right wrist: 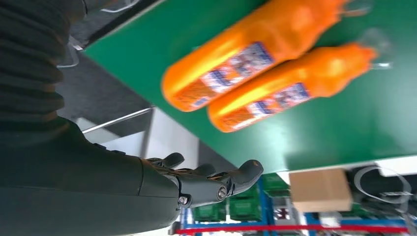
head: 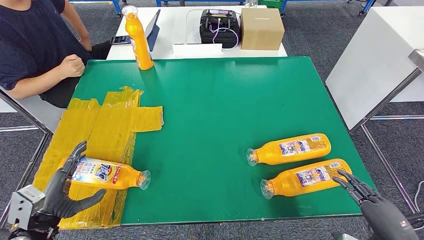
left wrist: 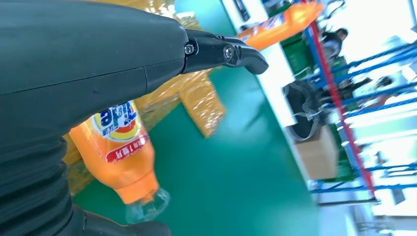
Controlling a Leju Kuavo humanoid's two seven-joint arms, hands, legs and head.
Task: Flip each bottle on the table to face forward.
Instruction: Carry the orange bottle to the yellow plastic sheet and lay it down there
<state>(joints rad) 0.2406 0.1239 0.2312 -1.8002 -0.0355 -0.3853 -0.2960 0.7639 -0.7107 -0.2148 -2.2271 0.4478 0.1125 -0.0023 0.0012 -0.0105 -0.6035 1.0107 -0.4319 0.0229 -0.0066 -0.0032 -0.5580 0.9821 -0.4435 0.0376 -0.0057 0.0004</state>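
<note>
My left hand (head: pixel 60 192) is open and empty in the air above the bottle (head: pixel 107 173) lying on the yellow tape patch (head: pixel 107 130) near the table's (head: pixel 225 95) front left corner, front label up. My right hand (head: pixel 372 202) is open, empty, fingertips by the nearer bottle (head: pixel 305 178) at the front right, probably next to turn.

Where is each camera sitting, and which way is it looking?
Head view: high on the robot, looking forward and down at the green table; both hands show, the left hand above the left bottle.
Left wrist view: behind the left hand, looking at that same bottle.
Right wrist view: behind the right hand, looking at two lying bottles.
Head and right wrist views share those two bottles.
</note>
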